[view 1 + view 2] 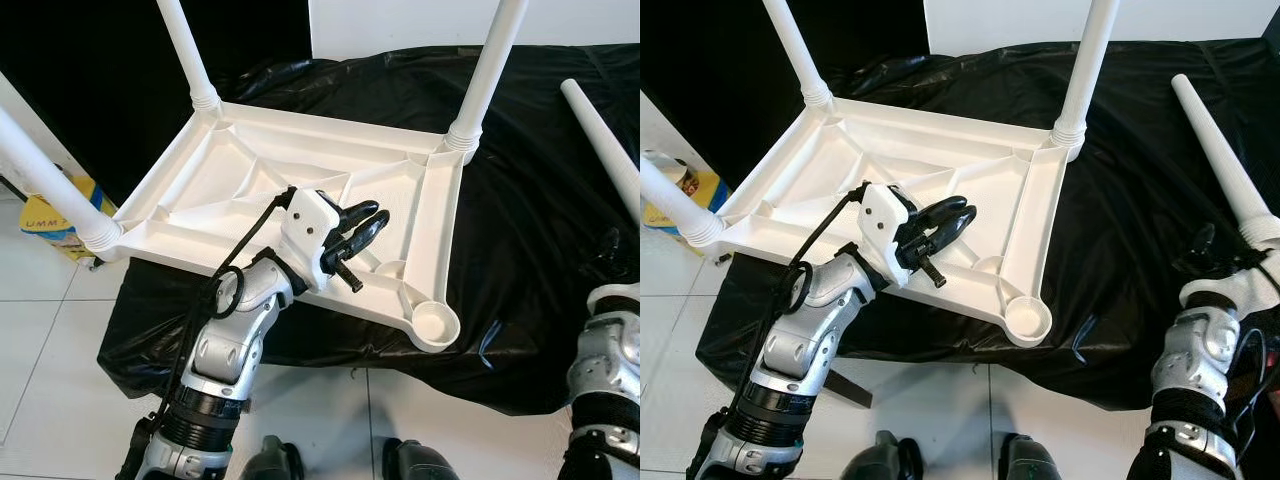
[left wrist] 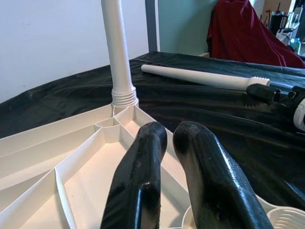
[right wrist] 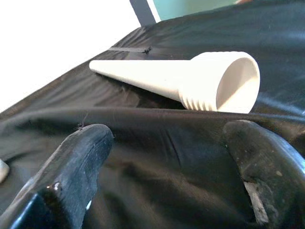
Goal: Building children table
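Note:
A white plastic table (image 1: 250,175) lies upside down on a black sheet (image 1: 530,230). Legs stand screwed into three corners: back left (image 1: 188,50), back right (image 1: 488,70) and front left (image 1: 45,180). The front right socket (image 1: 437,322) holds no leg. My left gripper (image 1: 372,215) hovers over the table's ribbed underside, shut with nothing between its fingers (image 2: 143,171). A loose white leg (image 1: 1220,150) lies on the sheet at the right. My right gripper (image 3: 171,138) is open just short of that leg's threaded end (image 3: 224,83), not touching it.
The sheet covers a low platform whose front edge drops to a white tile floor (image 1: 40,330). A yellow bag (image 1: 55,215) sits on the floor at the left. A red cloth (image 2: 248,33) hangs in the background of the left wrist view.

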Tool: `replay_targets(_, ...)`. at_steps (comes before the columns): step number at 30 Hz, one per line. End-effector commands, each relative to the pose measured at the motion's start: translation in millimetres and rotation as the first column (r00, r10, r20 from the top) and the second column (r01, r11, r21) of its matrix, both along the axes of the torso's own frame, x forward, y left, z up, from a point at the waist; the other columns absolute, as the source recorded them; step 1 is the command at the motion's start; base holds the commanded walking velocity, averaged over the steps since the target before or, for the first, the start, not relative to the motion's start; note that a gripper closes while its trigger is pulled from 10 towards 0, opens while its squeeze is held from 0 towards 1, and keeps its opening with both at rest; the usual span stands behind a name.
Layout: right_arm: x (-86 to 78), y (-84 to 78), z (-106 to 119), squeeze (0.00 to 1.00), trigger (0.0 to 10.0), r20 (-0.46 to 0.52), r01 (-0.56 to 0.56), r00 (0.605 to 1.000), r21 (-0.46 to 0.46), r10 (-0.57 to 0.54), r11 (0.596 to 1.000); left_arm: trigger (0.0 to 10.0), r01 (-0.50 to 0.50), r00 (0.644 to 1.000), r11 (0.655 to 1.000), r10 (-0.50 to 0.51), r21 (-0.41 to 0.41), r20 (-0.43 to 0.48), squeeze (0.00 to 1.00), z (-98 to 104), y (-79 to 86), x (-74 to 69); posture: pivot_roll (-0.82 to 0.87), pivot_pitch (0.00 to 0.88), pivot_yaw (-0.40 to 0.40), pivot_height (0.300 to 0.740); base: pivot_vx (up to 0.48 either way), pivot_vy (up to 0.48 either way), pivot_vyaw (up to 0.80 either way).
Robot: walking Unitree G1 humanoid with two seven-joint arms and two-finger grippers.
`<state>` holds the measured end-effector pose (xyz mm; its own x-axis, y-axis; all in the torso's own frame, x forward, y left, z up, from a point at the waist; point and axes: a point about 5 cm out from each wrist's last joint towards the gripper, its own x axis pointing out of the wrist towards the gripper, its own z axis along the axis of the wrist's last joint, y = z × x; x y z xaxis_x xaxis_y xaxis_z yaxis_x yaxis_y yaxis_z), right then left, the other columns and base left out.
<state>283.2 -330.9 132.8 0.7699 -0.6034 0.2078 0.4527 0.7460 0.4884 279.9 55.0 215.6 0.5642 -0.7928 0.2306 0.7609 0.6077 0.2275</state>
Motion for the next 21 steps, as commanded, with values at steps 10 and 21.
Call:
replay_targets(10,-4.2,-15.0,0,0.00,10.0,0.039,-0.012,0.999,0.029,0.011,0.999,10.0,0.047,0.999,0.999,-0.047,0.017,-0.014,0.00,5,-3.2,-5.6,0.08,0.190,0.128,0.740,0.000,0.000,0.00)
replay_targets(21,-25.7,-44.0,29,0.00,10.0,0.095,0.221,0.973,-0.128,-0.210,0.967,10.0,0.054,0.998,0.998,-0.054,0.010,-0.035,0.00,6,-4.8,-8.1,0.09,0.203,0.135,0.740,0.000,0.000,0.00)
